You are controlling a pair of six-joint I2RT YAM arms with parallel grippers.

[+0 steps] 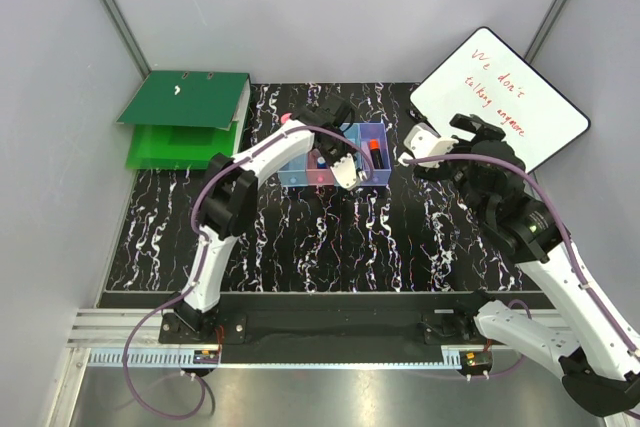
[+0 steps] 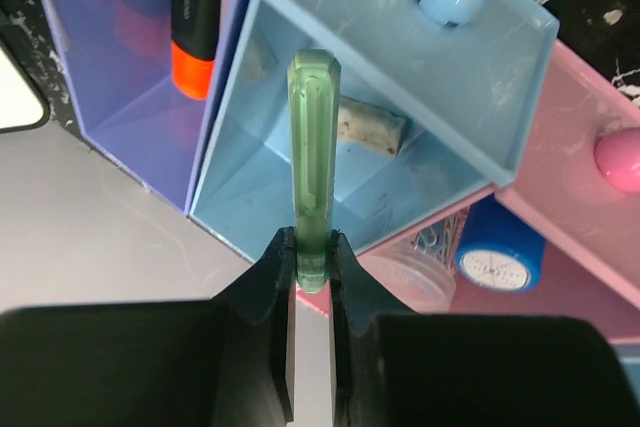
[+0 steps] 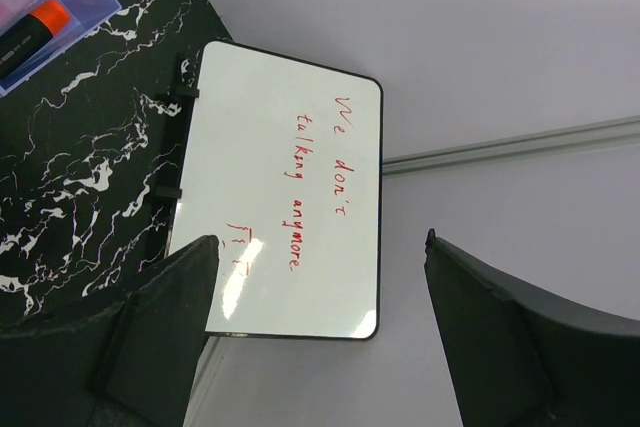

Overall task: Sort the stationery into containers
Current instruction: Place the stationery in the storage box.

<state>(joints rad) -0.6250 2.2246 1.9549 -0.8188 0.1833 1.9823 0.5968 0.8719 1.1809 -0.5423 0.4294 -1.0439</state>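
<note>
1. Green translucent piece (image 2: 314, 177) is pinched at its base by my left gripper (image 2: 313, 252) and points out over the blue bin (image 2: 240, 182).
2. That bin holds a beige eraser (image 2: 370, 127).
3. The purple bin (image 2: 120, 117) just beside it holds an orange-tipped marker (image 2: 195, 22).
4. The pink bin (image 2: 570, 207) on the other side holds a blue-capped round item (image 2: 500, 257) and a clear tub (image 2: 420, 267).
5. My right gripper (image 3: 315, 247) is spread wide, holding nothing, above the whiteboard (image 3: 290, 127), well apart from the bins.
</note>
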